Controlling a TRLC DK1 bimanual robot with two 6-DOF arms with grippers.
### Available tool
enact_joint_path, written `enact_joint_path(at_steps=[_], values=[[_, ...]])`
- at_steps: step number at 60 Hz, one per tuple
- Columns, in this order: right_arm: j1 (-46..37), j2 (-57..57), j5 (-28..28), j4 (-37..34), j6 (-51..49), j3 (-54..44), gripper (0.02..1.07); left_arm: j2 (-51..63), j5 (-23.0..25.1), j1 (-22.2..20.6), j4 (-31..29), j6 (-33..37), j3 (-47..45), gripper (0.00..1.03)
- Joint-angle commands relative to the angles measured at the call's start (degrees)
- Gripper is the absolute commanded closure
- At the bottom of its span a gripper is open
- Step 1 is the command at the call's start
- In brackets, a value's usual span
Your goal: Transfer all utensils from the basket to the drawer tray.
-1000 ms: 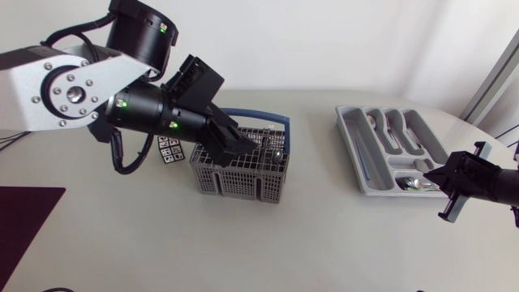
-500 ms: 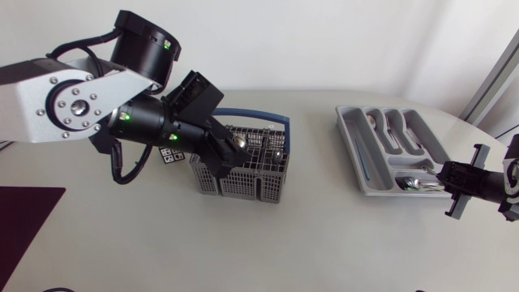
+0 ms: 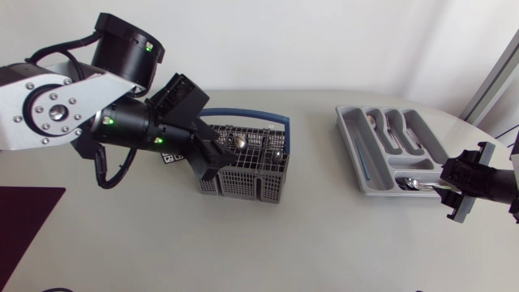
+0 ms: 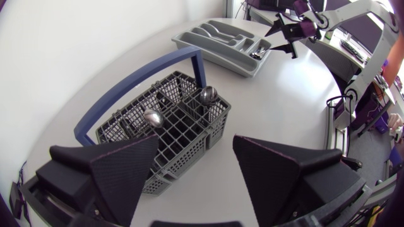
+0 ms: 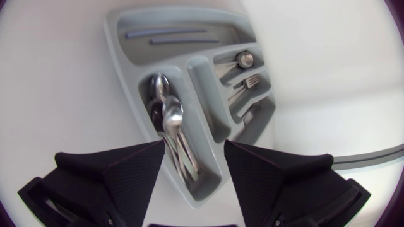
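While the left pincer (image 4: 196, 146) is hanging wide open and empty over the basket's (image 3: 243, 185) near end, two spoons (image 4: 153, 118) are standing upright in it just ahead, bowls up. The right pincer (image 5: 194, 151), likewise gaping empty, is hovering over the tray (image 3: 355, 134), well apart.

Silver-grey screw-studded left arm (image 3: 57, 113), matte black end effector (image 4: 196, 142)

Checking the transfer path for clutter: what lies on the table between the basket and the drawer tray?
Nothing: in the head view the table between the basket and the drawer tray is bare.
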Motion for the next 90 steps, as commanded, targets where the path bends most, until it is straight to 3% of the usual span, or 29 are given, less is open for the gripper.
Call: enact_joint_path(at_steps=[1, 6, 16, 26, 38, 52, 59, 76, 90], values=[[3.4, -6.3, -0.5, -8.6, 8.8, 4.1, 0.27, -1.0, -0.1, 1.4, -0.4, 1.5, -2.3, 0.20], [10.4, -11.4, -1.4, -20.2, 20.2, 7.9, 0.27, -1.4, -0.1, 2.3, 0.0, 1.8, -3.6, 0.20], [26.2, -13.4, -0.8, -30.8, 41.8, 12.6, 0.28, -2.2, -0.1, 3.7, 2.0, 2.1, -6.2, 0.20], [39.2, -9.8, -1.0, -33.3, 60.5, 16.7, 0.28, -2.1, -0.1, 5.1, 3.9, 2.7, -7.9, 0.20], [48.4, -2.3, -3.3, -33.3, 75.3, 23.5, 0.31, -1.8, 0.1, 5.9, 5.6, 3.6, -8.7, 0.20], [54.4, 4.5, -4.1, -30.0, 82.6, 27.1, 0.37, -0.9, 1.5, 6.5, 9.2, 4.5, -10.8, 0.20], [53.9, 6.4, -4.3, -28.3, 83.6, 27.2, 0.45, 0.0, 1.9, 7.1, 10.7, 5.0, -11.3, 0.20], [54.6, 10.6, -4.1, -24.8, 86.1, 29.6, 0.50, 2.8, 3.3, 7.9, 12.8, 4.8, -10.6, 0.20], [55.2, 13.7, -3.5, -22.1, 86.9, 31.0, 0.69, 3.7, 3.3, 7.7, 13.3, 4.9, -10.4, 0.20]])
